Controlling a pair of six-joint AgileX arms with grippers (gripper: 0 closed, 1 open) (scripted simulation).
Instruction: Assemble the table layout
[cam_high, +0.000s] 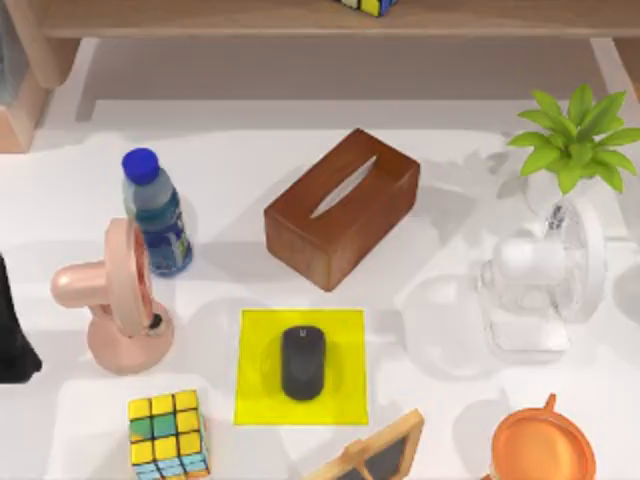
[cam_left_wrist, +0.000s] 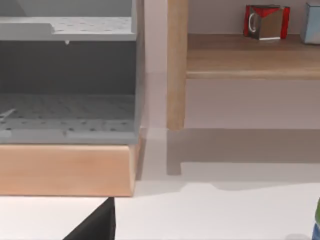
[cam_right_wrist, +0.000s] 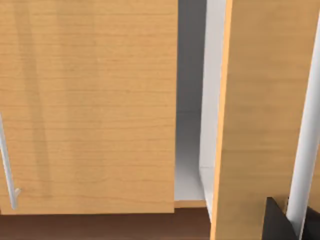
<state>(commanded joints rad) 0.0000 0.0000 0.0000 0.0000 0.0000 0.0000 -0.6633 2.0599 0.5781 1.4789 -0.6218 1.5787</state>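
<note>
The white table (cam_high: 450, 200) carries a brown tissue box (cam_high: 342, 207) at its middle. In front of the box a yellow mat (cam_high: 255, 385) holds a black mouse (cam_high: 303, 362). At the left stand a blue-capped bottle (cam_high: 156, 215), a pink fan (cam_high: 120, 300) and a colour cube (cam_high: 168, 433). A white fan (cam_high: 545, 285) and a potted plant (cam_high: 575, 140) are at the right. My left gripper (cam_high: 12, 340) is a dark shape at the table's left edge, touching nothing. A dark part of my right gripper (cam_right_wrist: 277, 222) shows before wooden cabinet doors (cam_right_wrist: 90, 105).
A wooden shelf (cam_high: 200, 18) runs along the back with a second cube (cam_high: 365, 6) on it. A framed board (cam_high: 375, 455) and an orange cup (cam_high: 543, 448) sit at the front edge. The left wrist view shows a grey rack (cam_left_wrist: 67, 80) and a red-and-brown box (cam_left_wrist: 265, 21).
</note>
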